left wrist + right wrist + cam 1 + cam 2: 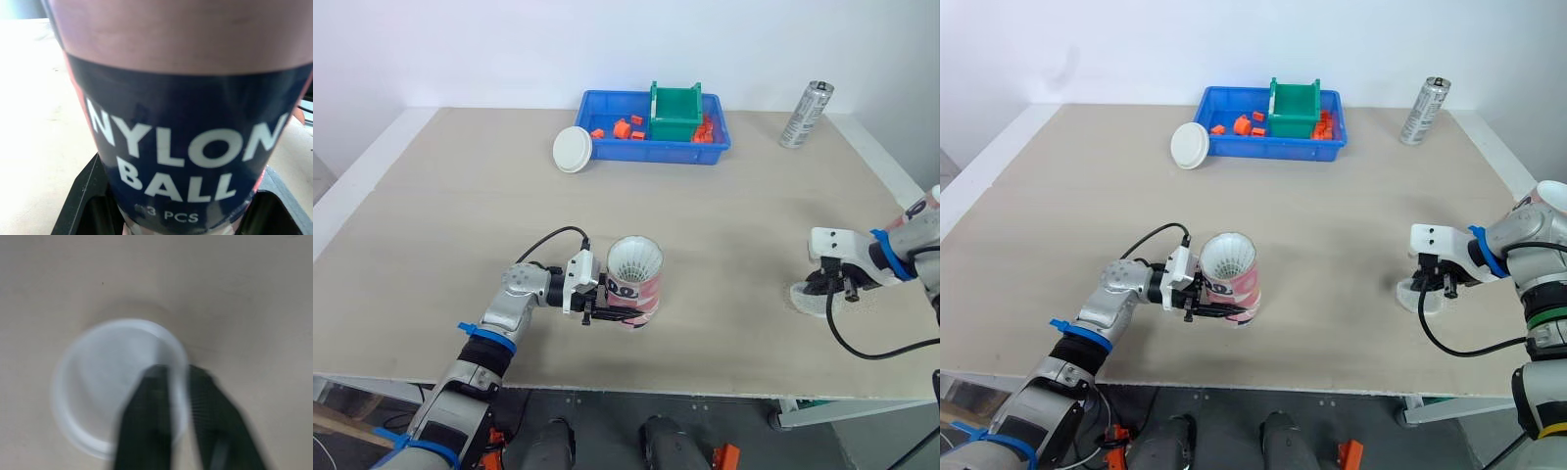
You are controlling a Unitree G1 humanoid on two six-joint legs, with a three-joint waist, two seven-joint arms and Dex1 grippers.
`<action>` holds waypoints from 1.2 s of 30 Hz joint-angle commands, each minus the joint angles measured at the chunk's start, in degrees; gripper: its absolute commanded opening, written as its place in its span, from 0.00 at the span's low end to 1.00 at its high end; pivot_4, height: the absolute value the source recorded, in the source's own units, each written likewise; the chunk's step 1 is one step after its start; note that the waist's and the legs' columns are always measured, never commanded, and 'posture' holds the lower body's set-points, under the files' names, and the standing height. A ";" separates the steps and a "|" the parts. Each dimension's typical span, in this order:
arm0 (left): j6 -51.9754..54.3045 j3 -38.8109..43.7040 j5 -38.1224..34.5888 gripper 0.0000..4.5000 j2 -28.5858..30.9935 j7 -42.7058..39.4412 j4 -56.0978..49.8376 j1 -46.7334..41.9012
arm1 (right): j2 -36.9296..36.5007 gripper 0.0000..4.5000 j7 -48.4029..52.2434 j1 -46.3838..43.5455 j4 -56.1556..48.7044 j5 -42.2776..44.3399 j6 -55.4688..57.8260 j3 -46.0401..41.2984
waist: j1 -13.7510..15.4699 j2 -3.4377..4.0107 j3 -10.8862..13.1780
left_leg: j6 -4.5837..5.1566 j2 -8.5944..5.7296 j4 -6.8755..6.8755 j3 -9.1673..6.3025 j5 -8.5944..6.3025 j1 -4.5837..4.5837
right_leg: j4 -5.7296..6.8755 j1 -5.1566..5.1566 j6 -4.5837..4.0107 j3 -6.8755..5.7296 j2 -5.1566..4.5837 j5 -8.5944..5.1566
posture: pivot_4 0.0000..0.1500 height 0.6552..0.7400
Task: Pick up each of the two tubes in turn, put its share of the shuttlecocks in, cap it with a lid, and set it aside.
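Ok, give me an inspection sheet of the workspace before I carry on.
Surface: pale wooden table.
Job's things: pink tube near the front edge, a shuttlecock in its open mouth; near lid flat on the table at the right; far lid at the blue bin's front left corner.
Clutter: blue bin holding a green box and orange parts; silver can back right.
Grippers: left end effector shut on the tube; right end effector down at the near lid.
Cables: left cable loops off the wrist; right cable droops over the table.
Surroundings: white wall behind.
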 commanded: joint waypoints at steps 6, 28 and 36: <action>0.65 0.20 -0.08 0.49 -0.70 0.56 -1.21 0.54 | 0.77 0.01 1.65 -1.40 -2.38 -0.53 0.47 -0.24 | 0.02 0.00 0.00 | 0.00 0.02 -0.20 0.00 0.00 -0.02 | -0.37 0.09 0.04 0.00 -0.01 0.06 | 1.00 0.98; -1.31 -4.39 4.05 0.49 -0.12 -2.58 3.44 0.41 | 15.83 0.01 7.16 -19.55 -43.23 24.78 18.89 0.43 | 0.13 0.14 -0.04 | -0.03 0.06 -0.31 -0.09 -0.03 -0.06 | -0.55 0.06 0.07 -0.10 0.01 0.07 | 1.00 0.98; 5.10 -6.08 3.82 0.49 2.42 -5.39 1.70 -1.44 | 15.90 0.01 7.16 -26.43 -40.52 25.04 9.87 10.32 | -0.04 0.13 -0.05 | 0.15 0.11 -0.40 -0.10 -0.15 -0.06 | -0.54 0.03 -0.09 -0.12 0.06 -0.07 | 1.00 0.98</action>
